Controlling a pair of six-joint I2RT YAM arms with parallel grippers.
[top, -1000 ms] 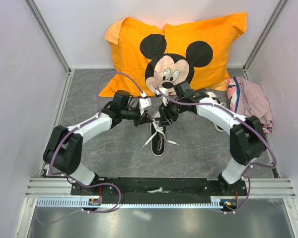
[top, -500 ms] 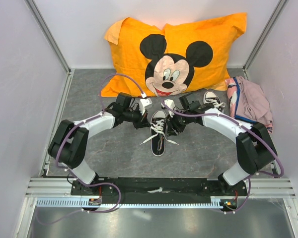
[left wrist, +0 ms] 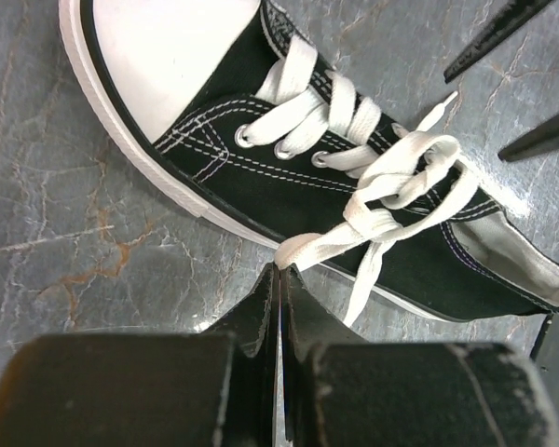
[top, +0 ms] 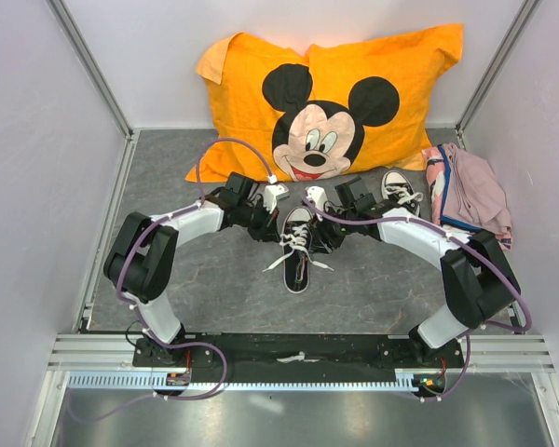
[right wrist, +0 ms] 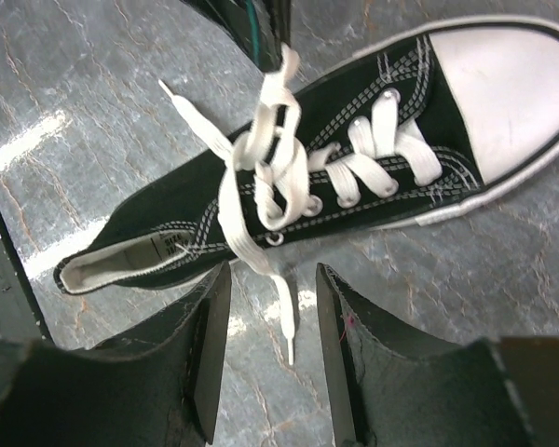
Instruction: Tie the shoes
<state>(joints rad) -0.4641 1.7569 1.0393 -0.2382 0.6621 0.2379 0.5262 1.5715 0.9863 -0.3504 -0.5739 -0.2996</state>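
R gripper [top: 324, 235] now off toe cap of centre shoe [top: 297, 247], sits at its right flank; 2nd shoe [top: 398, 186] uncovered. L elbow [top: 142, 256] swings inward, L gripper [top: 266, 226] edges toward shoe.

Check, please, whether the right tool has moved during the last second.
Yes: the right tool has moved away from the pillow, down the top view, beside the shoe.

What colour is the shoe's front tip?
White. The rubber toe cap of the black canvas sneaker shows best in the right wrist view.
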